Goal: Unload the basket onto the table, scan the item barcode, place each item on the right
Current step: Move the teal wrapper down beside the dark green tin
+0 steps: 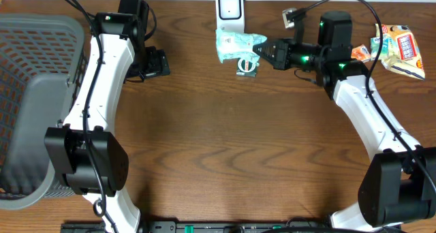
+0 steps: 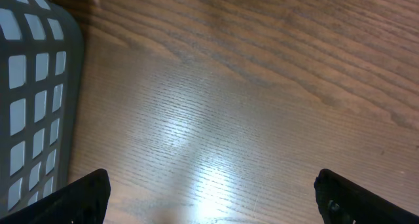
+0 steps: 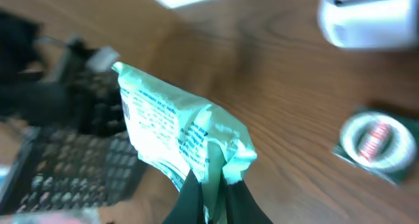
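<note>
The packet is a pale green and white pouch, crinkled and limp. It looks light, soft and thin-skinned, the sort of film that slides and folds rather than keeping a shape. It hangs in the air just in front of the scanner, lifted off the table. The right gripper is clamped tight on a bunched edge of it and the rest flops free, so I'd say the printed face may curl away from the reader. A pinch on a sealed seam seems the sound place to hold, since the middle would only crush. A small dark green box with a white ring on it lies just below. The left gripper stands wide apart and empty over the wood, beside the basket.
</note>
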Controlling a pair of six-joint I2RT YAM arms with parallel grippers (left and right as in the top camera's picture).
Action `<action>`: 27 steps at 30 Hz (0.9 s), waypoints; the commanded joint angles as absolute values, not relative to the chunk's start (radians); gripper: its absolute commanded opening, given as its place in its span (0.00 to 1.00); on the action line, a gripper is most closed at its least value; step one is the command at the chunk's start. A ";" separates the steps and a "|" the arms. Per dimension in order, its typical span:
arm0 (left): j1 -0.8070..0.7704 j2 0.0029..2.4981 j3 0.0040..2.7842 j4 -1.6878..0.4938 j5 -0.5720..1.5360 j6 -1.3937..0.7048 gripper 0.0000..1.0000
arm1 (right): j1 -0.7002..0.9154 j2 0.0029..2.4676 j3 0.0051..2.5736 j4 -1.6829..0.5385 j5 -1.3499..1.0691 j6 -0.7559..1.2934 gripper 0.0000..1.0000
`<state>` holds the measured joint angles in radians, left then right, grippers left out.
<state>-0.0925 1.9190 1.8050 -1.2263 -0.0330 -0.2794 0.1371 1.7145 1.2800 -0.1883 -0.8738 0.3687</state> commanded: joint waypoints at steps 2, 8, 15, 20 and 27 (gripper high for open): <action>-0.090 1.917 1.795 -1.230 -0.046 -0.263 0.98 | 0.155 1.693 1.288 -0.328 -0.500 0.373 0.01; -0.090 1.917 1.795 -1.230 -0.046 -0.263 0.98 | 0.217 1.693 1.288 -0.532 0.080 0.369 0.01; -0.090 1.917 1.795 -1.229 -0.046 -0.263 0.98 | 0.301 1.693 1.288 -0.635 0.495 0.330 0.01; -0.090 1.917 1.795 -1.230 -0.046 -0.263 0.98 | 0.365 1.704 1.288 -0.756 0.613 0.319 0.01; -0.090 1.917 1.795 -1.230 -0.046 -0.263 0.98 | 0.422 1.748 1.288 -0.795 0.631 0.273 0.01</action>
